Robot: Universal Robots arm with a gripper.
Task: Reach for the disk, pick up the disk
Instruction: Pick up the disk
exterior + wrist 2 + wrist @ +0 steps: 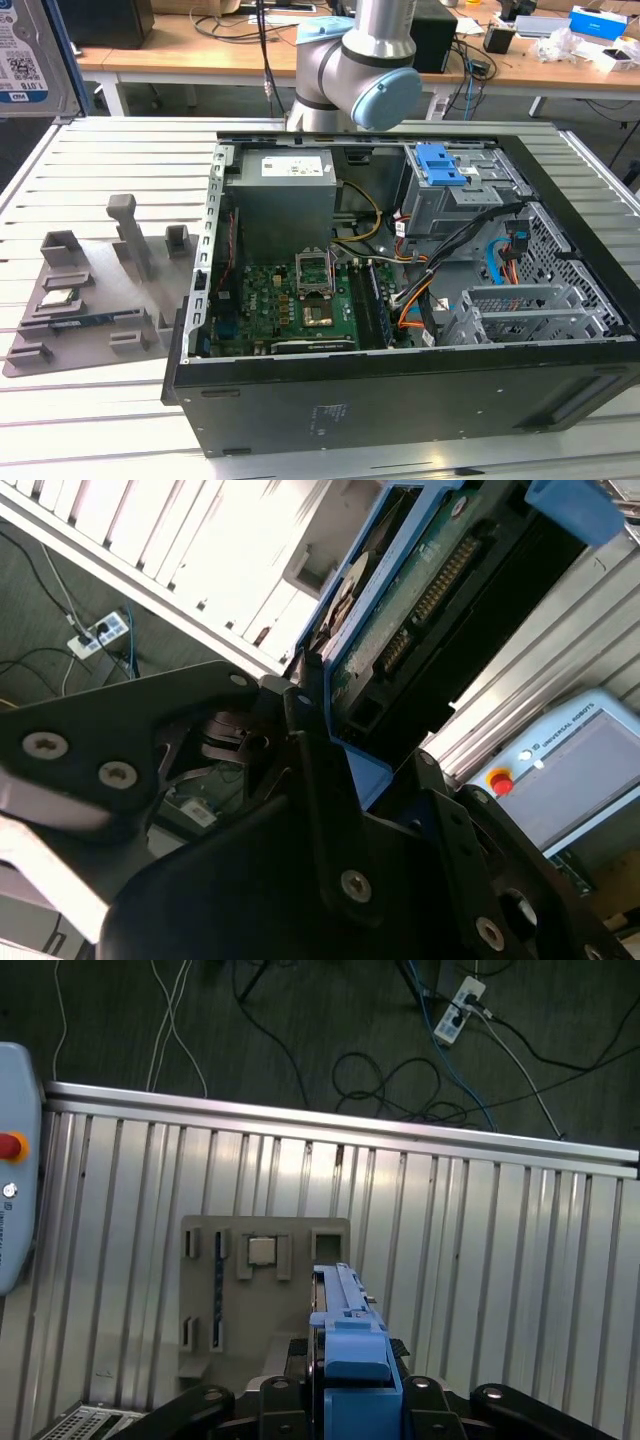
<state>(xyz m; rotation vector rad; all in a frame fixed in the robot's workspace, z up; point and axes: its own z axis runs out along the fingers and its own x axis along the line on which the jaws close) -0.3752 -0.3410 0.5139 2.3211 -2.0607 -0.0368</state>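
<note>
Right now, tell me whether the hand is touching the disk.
Touching. In the second wrist view the hand has its black fingers pressed against the disk, on its blue side rails.

One disk [350, 1348], one computer case [400, 400], one tray [245, 1320], one chip [262, 1250]

The disk [350, 1345] has smooth blue plastic rails. The table [120, 150] is ribbed bare metal with a dull sheen. The tray [95, 300] is matt grey plastic. The chip [262, 1250] is silvery metal. The case [400, 405] is black painted metal, faintly glossy.
</note>
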